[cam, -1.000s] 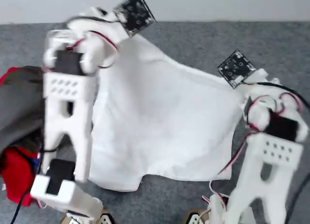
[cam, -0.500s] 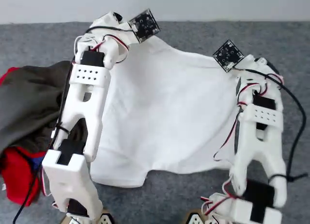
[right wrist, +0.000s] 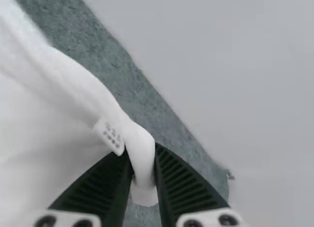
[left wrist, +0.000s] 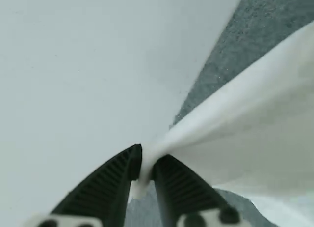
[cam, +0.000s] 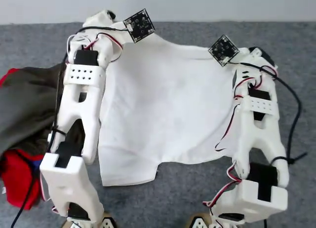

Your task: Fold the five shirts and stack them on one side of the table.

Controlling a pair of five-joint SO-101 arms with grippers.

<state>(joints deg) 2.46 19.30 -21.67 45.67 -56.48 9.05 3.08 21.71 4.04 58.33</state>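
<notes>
White shirt lies spread on grey table between arms. Left gripper, right gripper each clamp far-edge fold. Cloth light, limp, likely sags; corner holds suit it.

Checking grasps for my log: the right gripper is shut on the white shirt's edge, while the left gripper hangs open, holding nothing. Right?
Not quite. The left gripper is not open: the left wrist view shows it shut on a fold of the white shirt. The right gripper is indeed shut on the shirt's edge.
</notes>
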